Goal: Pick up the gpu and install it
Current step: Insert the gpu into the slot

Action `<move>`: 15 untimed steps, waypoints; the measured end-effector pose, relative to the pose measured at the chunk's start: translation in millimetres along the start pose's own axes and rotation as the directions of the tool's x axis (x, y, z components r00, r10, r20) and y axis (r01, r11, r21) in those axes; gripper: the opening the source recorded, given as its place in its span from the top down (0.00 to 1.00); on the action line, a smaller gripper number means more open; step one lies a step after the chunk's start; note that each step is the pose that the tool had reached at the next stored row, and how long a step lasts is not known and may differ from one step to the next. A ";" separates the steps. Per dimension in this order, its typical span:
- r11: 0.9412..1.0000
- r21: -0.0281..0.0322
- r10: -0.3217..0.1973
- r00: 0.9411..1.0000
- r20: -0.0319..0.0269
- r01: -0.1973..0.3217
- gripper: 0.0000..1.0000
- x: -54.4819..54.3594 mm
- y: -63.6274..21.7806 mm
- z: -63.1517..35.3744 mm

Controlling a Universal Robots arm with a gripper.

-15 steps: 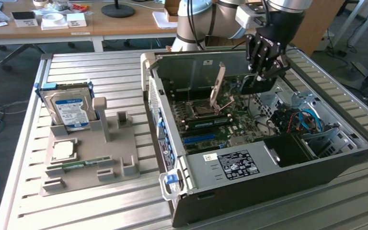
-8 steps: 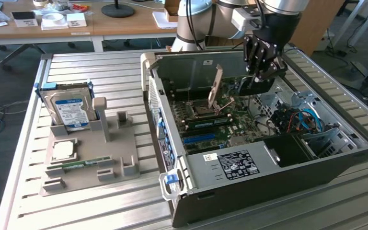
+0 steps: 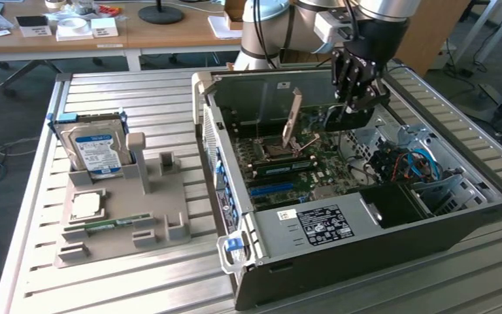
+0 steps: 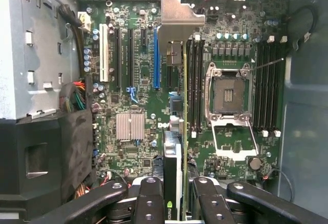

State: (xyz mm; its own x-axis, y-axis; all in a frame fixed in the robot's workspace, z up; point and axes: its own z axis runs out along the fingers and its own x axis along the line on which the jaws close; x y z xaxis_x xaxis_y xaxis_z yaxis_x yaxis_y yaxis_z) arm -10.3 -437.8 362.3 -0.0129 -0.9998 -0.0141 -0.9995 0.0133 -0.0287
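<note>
Exterior view first: your pincer (image 3: 355, 103) is down inside the open computer case (image 3: 460, 216), over the motherboard (image 3: 321, 170). Its fingers are closed in on a dark slab, the graphics card (image 3: 342, 121), which hangs straight below the fingertips. From here the card looks clear of the board, so I judge it carried and not seated. Well away from the pincer, out on the surface (image 3: 129, 288), the hard drive (image 3: 97, 147) stands upright in its grey holder.

Now the wrist view, and here's the relation that matters. The pincer (image 4: 177, 203) is clamped narrow, with a finger (image 4: 148, 198) on each flat face of the graphics card (image 4: 173, 167). You see the card edge-on. Its long axis runs straight out from the pincer to the metal bracket (image 4: 177, 14) at the far end, toward the back wall of the case. That axis lies parallel to the slots. The long blue slot (image 4: 156, 60) sits just beside the card's line, on the side away from the processor socket (image 4: 228, 88). By my reading, the card is close alongside the slot, not directly over it.
</note>
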 end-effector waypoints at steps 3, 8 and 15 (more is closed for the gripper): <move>1.000 0.000 0.000 1.000 0.000 0.000 0.73 0.0 1.4 1.0; 1.000 0.000 0.000 1.000 0.000 0.000 0.73 0.1 3.5 3.7; 1.000 0.000 0.000 1.000 0.000 0.000 0.73 1.2 7.5 7.6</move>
State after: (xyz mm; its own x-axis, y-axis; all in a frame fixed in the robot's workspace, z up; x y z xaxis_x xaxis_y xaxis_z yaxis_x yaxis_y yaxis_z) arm -17.6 -438.8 354.4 -0.0130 -0.9998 -0.0142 -0.9995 0.0134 -0.0287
